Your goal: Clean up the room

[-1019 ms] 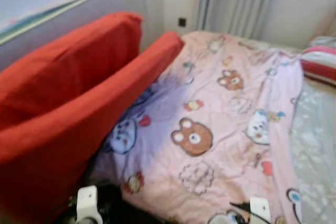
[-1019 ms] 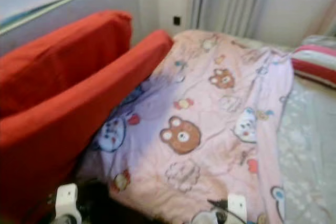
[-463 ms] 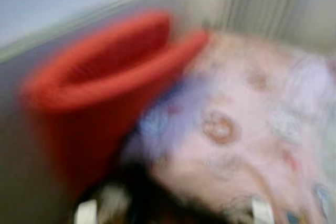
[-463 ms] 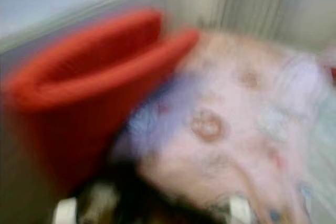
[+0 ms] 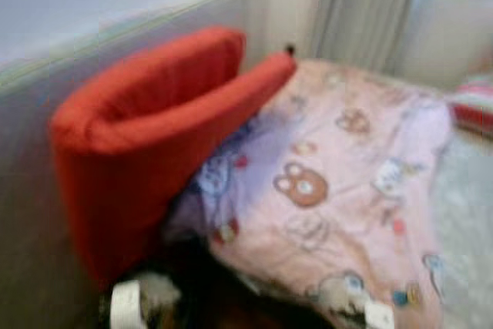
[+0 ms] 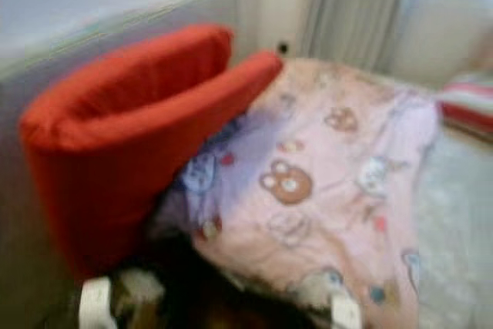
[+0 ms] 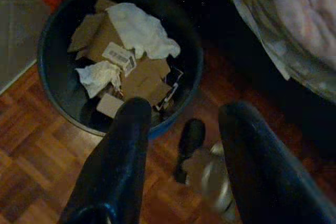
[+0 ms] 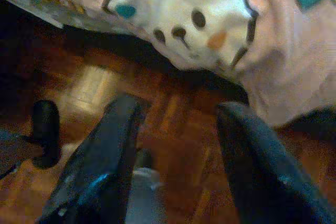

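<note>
Since half a second ago the heavy blur has eased and the whole scene sits shifted in the picture, which is the camera moving; against a second ago more of the bed's near edge and the grey headboard side comes into sight.

Left eye view: a red cushion (image 5: pixel 146 136), folded into a U, leans on the grey headboard (image 5: pixel 46 90) from 9 o'clock up toward 12. A pink blanket with cartoon bears (image 5: pixel 339 182) covers the bed from the centre out to 4 o'clock. A red-and-white striped pillow (image 5: pixel 471 102) lies at 3 o'clock, and grey curtains (image 5: pixel 362 5) hang at 12 to 1 o'clock. White parts of the robot's arms show at 7 and 5 o'clock along the lower edge.

Right eye view: the same scene, slightly offset, still soft.

Left wrist view: the left gripper (image 7: pixel 181 129) hangs above a parquet floor (image 7: pixel 31 145), its two black fingers (image 7: pixel 123 156) spread wide with nothing between them. Beyond the fingers stands a dark blue waste bin (image 7: pixel 55 77) holding cardboard scraps and crumpled white paper (image 7: pixel 139 32). A small dark object (image 7: pixel 190 137) and a blurred pale object (image 7: pixel 212 179) lie on the floor between the fingers, near the bin; what they are cannot be told.

Right wrist view: the right gripper (image 8: pixel 176 129) also stands wide and empty over the parquet, with the blanket's hanging edge and a white cartoon face (image 8: pixel 184 14) just beyond.
</note>
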You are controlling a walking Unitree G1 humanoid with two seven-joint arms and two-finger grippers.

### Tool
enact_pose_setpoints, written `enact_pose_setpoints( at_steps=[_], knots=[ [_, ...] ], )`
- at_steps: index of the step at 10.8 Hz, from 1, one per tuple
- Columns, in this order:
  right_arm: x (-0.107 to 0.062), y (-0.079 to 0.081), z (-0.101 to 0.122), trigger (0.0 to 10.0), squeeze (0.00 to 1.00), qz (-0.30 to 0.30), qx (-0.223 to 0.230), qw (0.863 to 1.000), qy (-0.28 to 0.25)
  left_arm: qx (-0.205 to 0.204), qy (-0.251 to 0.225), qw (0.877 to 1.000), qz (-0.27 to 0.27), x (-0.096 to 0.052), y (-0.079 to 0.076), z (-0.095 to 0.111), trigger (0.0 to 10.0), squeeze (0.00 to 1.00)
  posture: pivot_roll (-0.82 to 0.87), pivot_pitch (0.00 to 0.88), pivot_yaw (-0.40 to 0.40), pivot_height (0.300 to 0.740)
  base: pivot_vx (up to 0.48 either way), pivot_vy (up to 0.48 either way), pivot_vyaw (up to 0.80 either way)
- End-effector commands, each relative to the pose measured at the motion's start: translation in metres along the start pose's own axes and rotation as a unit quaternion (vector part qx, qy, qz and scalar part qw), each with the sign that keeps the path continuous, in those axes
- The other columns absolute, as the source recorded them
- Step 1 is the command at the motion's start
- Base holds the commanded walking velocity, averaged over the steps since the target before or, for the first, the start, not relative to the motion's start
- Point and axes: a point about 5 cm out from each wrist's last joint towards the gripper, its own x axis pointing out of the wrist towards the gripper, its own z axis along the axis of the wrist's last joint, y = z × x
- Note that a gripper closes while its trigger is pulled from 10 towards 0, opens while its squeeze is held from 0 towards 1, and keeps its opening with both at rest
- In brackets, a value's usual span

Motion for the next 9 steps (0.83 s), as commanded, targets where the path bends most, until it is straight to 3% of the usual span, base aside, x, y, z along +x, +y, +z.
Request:
enact_pose_setpoints(
  at_steps=[1, 9],
  knots=[
    [0.0015, 0.0004, 0.0109, 10.0, 0.0, 0.001, -0.003, 1.0, -0.017, 0.001, 0.023, 1.0, 0.007, -0.0037, 0.0041, -0.0139, 10.0, 0.0, 0.18, 0.0, -0.025, 0.74, 0.0, 0.0, 0.8],
    [0.0025, -0.003, 0.02, 10.0, 0.0, -0.002, -0.008, 1.0, -0.025, -0.015, 0.027, 0.999, 0.018, -0.0041, 0.0027, -0.0171, 10.0, 0.0, 0.18, 0.0, -0.059, 0.74, 0.0, 0.0, 0.8]
  ],
)
